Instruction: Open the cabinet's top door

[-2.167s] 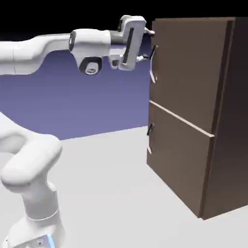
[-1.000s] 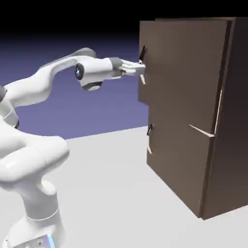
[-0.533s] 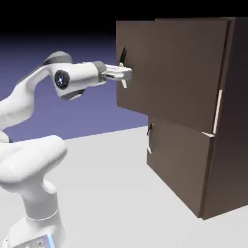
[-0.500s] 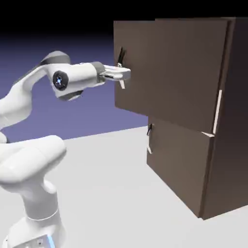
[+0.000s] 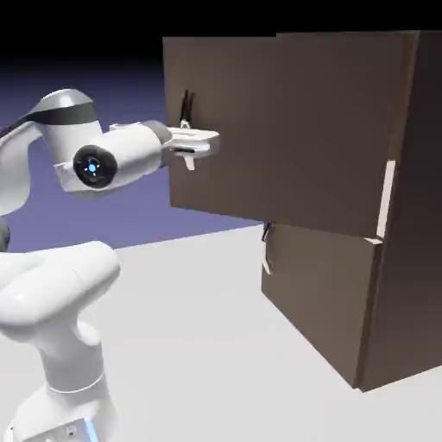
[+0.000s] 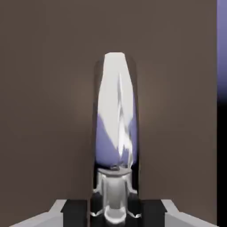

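Well into the job of opening the top door [image 5: 302, 129] of the cabinet [image 5: 423, 216], to judge from the exterior view. See it hanging high on the cabinet and swung out from the front, with its free edge far out toward the exterior view's left, over on the arm's side. Notice a pale strip [image 5: 386, 198] near the hinge side, and compare with the lower door [image 5: 315, 285], lying flush underneath, with its own handle [image 5: 266, 250] untouched. Count as done, then: reaching the upper handle [image 6: 115, 111], taking hold of it and breaking the door away from its closed position. Find the gripper [image 6: 114, 213] closed narrow on that handle, with dark pads to either side of its glossy bar in the hand view, and the brown panel spreading flat behind. Cannot tell how firmly held, nor see the cabinet's inside from here. Probably left to do: carry on pulling round the hinge, if wanted wider, then let go and back off. Call it mostly open rather than fully so, with no sign in either view of how far the hinge allows. Best to follow the door's curve while drawing it out, so as not to slip off the smooth handle.
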